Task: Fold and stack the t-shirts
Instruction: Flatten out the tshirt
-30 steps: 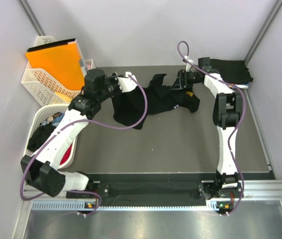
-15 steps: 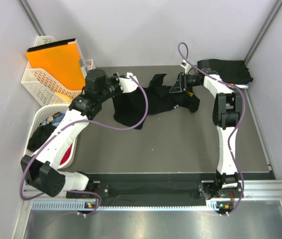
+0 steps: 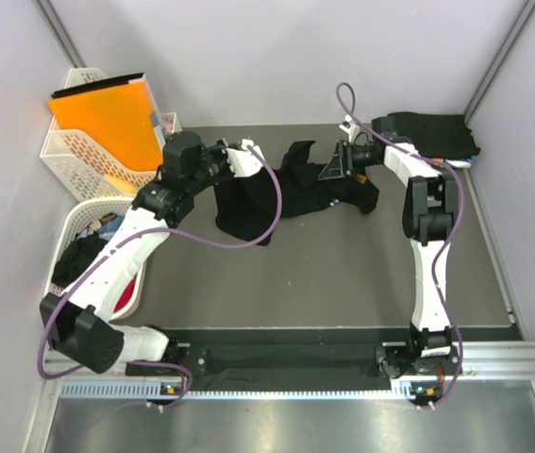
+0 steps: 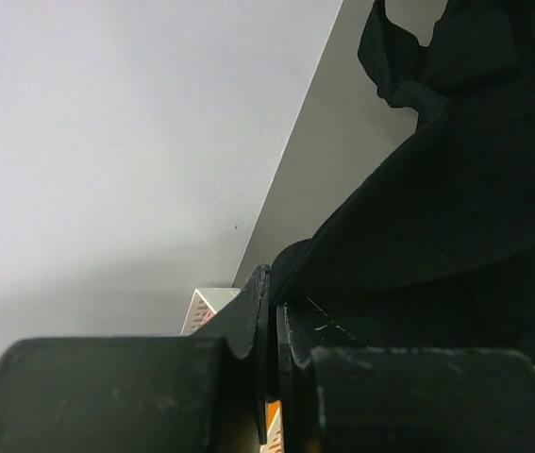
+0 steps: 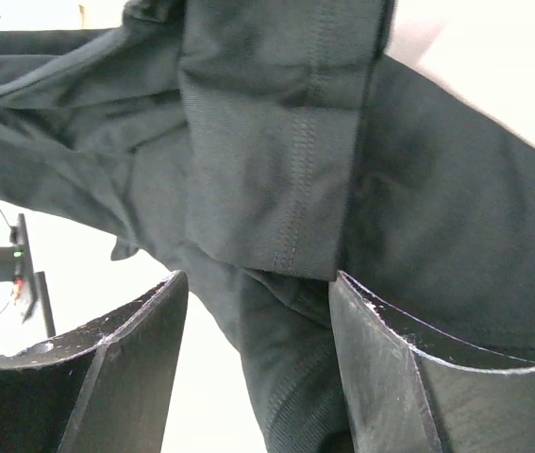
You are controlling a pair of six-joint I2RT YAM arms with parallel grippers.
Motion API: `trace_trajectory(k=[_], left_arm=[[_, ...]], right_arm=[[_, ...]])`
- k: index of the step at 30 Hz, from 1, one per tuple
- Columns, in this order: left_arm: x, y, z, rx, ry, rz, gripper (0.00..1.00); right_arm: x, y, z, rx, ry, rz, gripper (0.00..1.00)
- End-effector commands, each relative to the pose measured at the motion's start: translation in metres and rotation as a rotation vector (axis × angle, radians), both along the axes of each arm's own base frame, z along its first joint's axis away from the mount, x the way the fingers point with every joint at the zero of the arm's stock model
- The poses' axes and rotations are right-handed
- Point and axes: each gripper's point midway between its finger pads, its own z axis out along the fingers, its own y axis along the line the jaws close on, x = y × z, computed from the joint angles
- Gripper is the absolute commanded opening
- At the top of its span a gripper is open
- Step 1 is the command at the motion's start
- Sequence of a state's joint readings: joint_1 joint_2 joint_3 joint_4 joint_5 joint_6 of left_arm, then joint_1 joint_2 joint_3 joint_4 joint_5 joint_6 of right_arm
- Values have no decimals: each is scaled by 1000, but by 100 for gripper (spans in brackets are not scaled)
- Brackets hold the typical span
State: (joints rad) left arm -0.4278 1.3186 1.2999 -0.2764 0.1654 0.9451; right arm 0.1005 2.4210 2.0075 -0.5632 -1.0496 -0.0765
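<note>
Shirt [image 3: 295, 193] crumpled, folding barely begun: my left gripper [image 4: 269, 302] clamps its edge, right gripper [image 5: 258, 281] open-jawed around its hem; one seemingly folded pile [image 3: 432, 132] beyond it.

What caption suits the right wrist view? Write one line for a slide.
Right gripper, jaws open, straddling a hemmed fold of the black t-shirt.

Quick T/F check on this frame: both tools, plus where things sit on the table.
1. The left tool is shut on the black t-shirt. True.
2. The right tool is clamped shut. False: its fingers stand apart, with the shirt's hem between them.
3. The orange folder stands in a white basket at far left. True.
4. The dark folded pile lies in the far left corner. False: it lies in the far right corner.
</note>
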Motion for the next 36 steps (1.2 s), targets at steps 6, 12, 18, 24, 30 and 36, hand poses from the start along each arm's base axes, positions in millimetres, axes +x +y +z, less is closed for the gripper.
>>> trace_trajectory(k=[6,12,18,24,30,36], left_arm=[[1,-10,21,-34,-81,-34,0],[0,-10,19,-29,-81,-35,0],[-1,-13,15,-32,-74,-45,0],[-1,-15,16,-30,-77,-53,0],[-4,-15,16,-22,-75,-55,0],[-6,-13,13,4,-76,-60,0]], right_arm=[[-6,28,50,113,-72,60,58],[-5,29,53,115,-68,50,36],[-2,27,62,88,-107,34,28],[2,25,65,73,-134,32,41],[5,29,64,149,-93,43,58],[12,38,65,263,-26,27,56]])
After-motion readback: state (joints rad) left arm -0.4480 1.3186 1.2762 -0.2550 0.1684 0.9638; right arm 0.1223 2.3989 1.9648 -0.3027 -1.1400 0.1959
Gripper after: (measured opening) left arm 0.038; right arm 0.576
